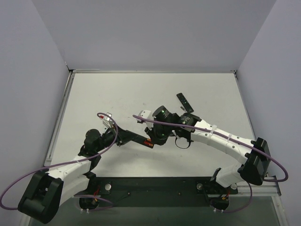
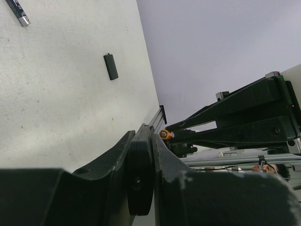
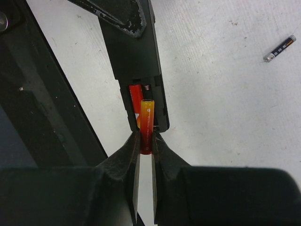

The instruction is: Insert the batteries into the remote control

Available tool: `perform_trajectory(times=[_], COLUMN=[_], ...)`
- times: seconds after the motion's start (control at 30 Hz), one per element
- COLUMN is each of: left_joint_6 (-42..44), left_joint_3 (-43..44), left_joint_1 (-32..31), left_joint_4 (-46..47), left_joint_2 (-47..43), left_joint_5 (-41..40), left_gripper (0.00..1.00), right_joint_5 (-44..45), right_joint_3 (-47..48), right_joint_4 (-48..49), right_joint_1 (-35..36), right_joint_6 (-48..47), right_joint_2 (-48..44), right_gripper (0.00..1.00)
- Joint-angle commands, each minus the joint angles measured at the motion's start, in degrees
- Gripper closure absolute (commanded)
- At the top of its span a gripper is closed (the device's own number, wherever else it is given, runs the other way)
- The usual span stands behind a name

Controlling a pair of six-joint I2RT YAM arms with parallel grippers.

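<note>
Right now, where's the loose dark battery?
In the right wrist view, the dark battery lies on the table at the upper right, apart from the remote and the red battery the right gripper holds.

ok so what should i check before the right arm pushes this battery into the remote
1. Remote steady: the left end effector is shut on the remote. Ok.
2. Grip on the cell: the right end effector is shut on the held battery. Ok.
3. First slot filled: the seated battery, a red one, lies in it. Ok.
4. Second slot free: its spring shows, with nothing in the way. Ok.
5. Alignment: the held battery runs roughly parallel to the free slot, with its far end over it. Ok.
6. Polarity of the held battery: the markings are unreadable. Cannot tell.
</note>
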Motion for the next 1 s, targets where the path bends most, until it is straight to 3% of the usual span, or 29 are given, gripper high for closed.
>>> perform_trajectory(times=[0.0,0.97], left_joint_6=[-2.12,-6.25], left_joint_3=[2.08,2.08], left_joint_1=[-0.53,-2.28], left_joint_4=[5.39,11.8], left_joint_2=[-0.04,2.86], left_joint_5=[-0.9,-0.46], left_gripper=[1.0,1.0], right_joint_5=[0.47,3.72], right_joint_3=[3.12,4.44], right_joint_4=[-2.5,-4.35], right_joint_1=[0.92,1.71], right_joint_6=[-0.8,-3.09], right_joint_2=[0.94,2.88], right_gripper=[1.0,0.92])
